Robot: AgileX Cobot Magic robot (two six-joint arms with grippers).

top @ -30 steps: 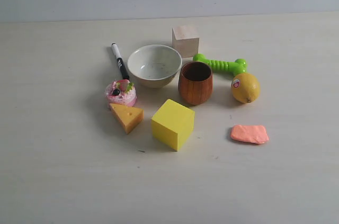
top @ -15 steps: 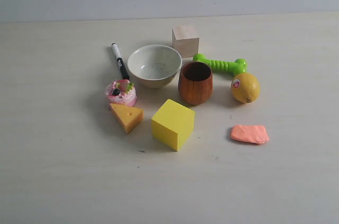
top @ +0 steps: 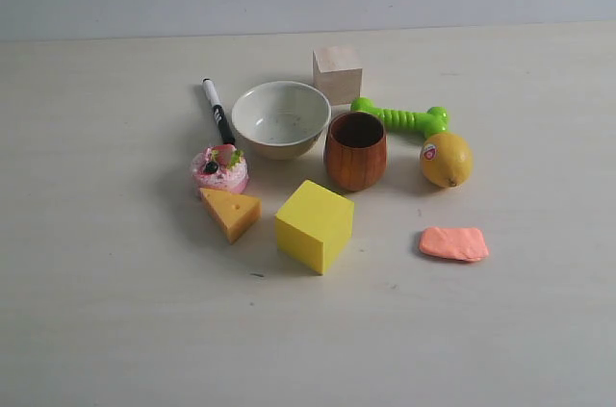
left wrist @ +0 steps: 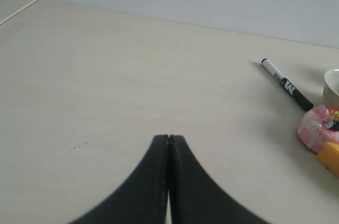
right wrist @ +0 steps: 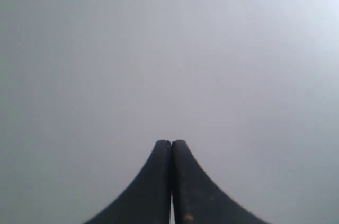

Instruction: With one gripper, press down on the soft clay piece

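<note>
The soft clay piece (top: 453,243), a flat salmon-pink lump, lies on the table at the right front, below the lemon (top: 446,159). Neither arm shows in the exterior view. In the left wrist view my left gripper (left wrist: 168,138) is shut with nothing in it, above bare tabletop, far from the clay. My right gripper (right wrist: 171,143) is shut and empty too, and its view holds only a plain grey surface. The clay is out of both wrist views.
A yellow cube (top: 315,225), cheese wedge (top: 232,213), pink toy cake (top: 219,168), marker (top: 218,112), white bowl (top: 281,118), brown cup (top: 355,150), wooden block (top: 337,73) and green toy bone (top: 401,118) cluster mid-table. The marker (left wrist: 287,84) and cake (left wrist: 317,128) also show in the left wrist view.
</note>
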